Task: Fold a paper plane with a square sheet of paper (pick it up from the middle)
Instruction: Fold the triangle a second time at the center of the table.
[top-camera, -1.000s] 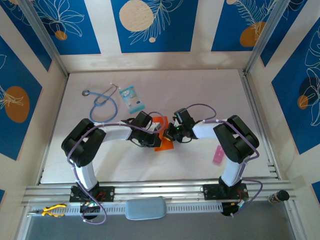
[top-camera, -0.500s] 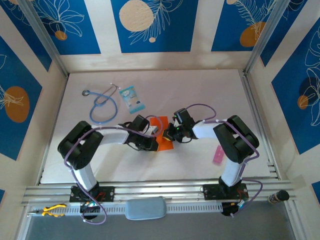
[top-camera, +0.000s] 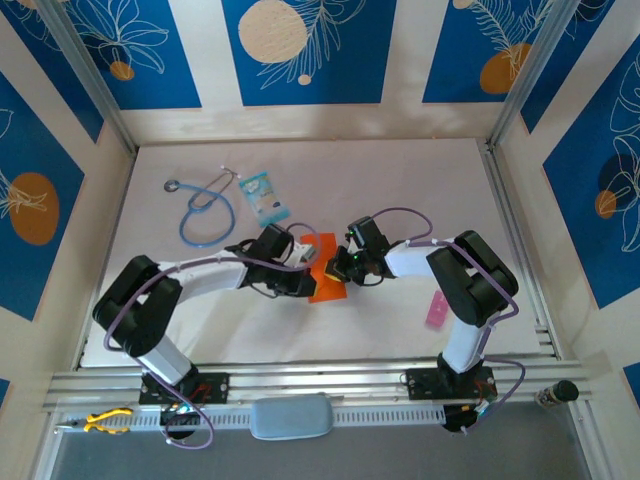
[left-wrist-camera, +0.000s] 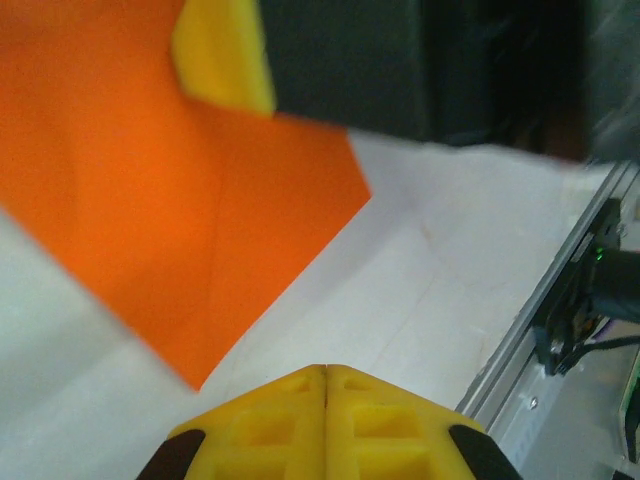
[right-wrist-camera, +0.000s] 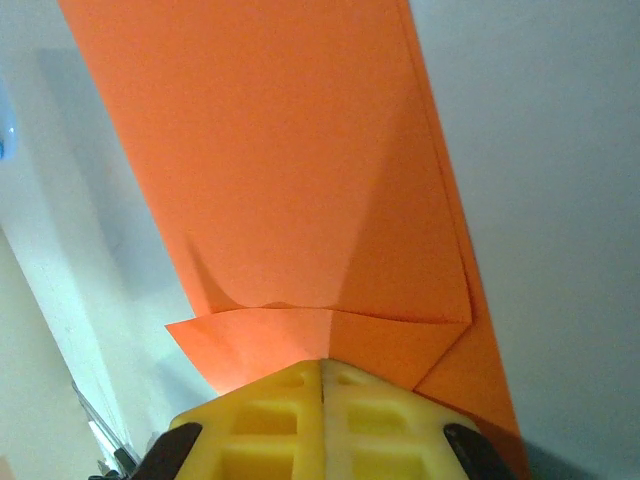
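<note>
Seen from above, a partly folded orange paper (top-camera: 326, 272) lies flat near the middle of a white table (top-camera: 400, 180), between two robot arms. The left gripper (left-wrist-camera: 325, 385) is clenched on nothing, its yellow tips just beside the paper (bare table shows between them). The right gripper (right-wrist-camera: 322, 378) is clenched too, tips at the paper's creased edge; whether paper is pinched between them cannot be told. A blue stethoscope (top-camera: 205, 210) and a light-blue packet (top-camera: 264, 197) lie farther back, left.
</note>
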